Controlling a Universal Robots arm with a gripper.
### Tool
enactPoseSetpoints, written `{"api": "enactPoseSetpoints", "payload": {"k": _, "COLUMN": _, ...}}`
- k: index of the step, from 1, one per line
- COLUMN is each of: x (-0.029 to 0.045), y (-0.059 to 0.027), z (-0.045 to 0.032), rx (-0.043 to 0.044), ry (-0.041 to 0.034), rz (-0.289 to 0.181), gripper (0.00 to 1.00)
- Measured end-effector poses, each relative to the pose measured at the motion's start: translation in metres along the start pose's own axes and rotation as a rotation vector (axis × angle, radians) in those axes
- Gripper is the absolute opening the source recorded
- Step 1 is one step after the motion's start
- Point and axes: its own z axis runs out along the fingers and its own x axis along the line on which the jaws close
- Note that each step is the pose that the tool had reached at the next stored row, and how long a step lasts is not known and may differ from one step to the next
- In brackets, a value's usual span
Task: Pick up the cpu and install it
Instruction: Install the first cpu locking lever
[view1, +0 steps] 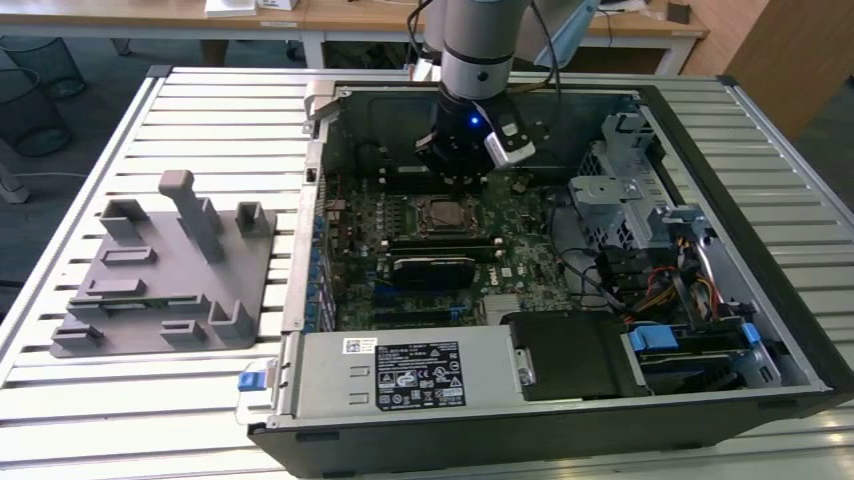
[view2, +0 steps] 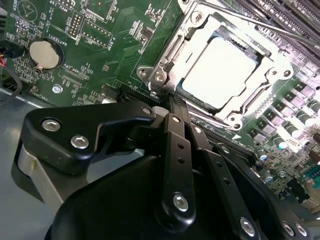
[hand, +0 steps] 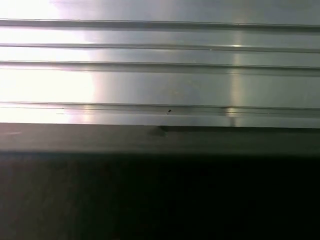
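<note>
A: The cpu (view2: 220, 75) is sitting flat in its socket frame (view2: 272, 75) on the motherboard (view2: 107, 60), pale silvery top up, with metal brackets around all its edges in the second wrist view.

B: And the gripper (view2: 171, 97)?

A: Just beside it, low over the board. Its black fingers (view2: 176, 130) run side by side up to a point at the socket frame's corner, pressed close together with nothing between them. Whether the tips touch the frame or hang a hair above, I can't quite tell from this angle.

B: What does the exterior view give us?

A: The arm comes straight down into the open computer case (view1: 787, 330), and the gripper (view1: 461, 180) hangs just beyond the socket (view1: 441, 212), on the far side of it from the camera. A blue light glows on the wrist.

B: Anything around the case?

A: A grey plastic tray (view1: 147, 290) with upright posts stands close beside the case, on the exterior view's left, on the slatted metal table (view1: 200, 110). Inside the case, a black ribbed block (view1: 434, 270) lies just nearer the camera than the socket.

B: The first wrist view?

A: Bright metal slats (hand: 160, 85) above a dark edge.
</note>
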Motion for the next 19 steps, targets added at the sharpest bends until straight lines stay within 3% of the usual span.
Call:
{"api": "enactPoseSetpoints", "payload": {"k": 2, "x": 0.0, "y": -0.0002, "z": 0.0014, "rx": 0.0067, "ry": 0.0011, "rz": 0.0, "gripper": 0.11}}
{"api": "enactPoseSetpoints", "payload": {"k": 7, "x": 0.0, "y": -0.0002, "z": 0.0048, "rx": 0.0142, "ry": 0.0044, "rz": 0.0, "gripper": 0.11}}
{"api": "enactPoseSetpoints", "payload": {"k": 12, "x": 0.0003, "y": -0.0006, "z": 0.004, "rx": 0.0072, "ry": 0.0087, "rz": 0.0, "gripper": 0.11}}
{"api": "enactPoseSetpoints", "payload": {"k": 14, "x": -0.0003, "y": 0.0005, "z": 0.001, "rx": 0.0025, "ry": 0.0068, "rz": 0.0, "gripper": 0.11}}
{"api": "enactPoseSetpoints", "payload": {"k": 17, "x": -0.0001, "y": 0.0004, "z": -0.0055, "rx": 0.0039, "ry": 0.008, "rz": 0.0, "gripper": 0.11}}
{"api": "enactPoseSetpoints", "payload": {"k": 19, "x": -0.0001, "y": 0.0004, "z": -0.0059, "rx": 0.0037, "ry": 0.0079, "rz": 0.0, "gripper": 0.11}}
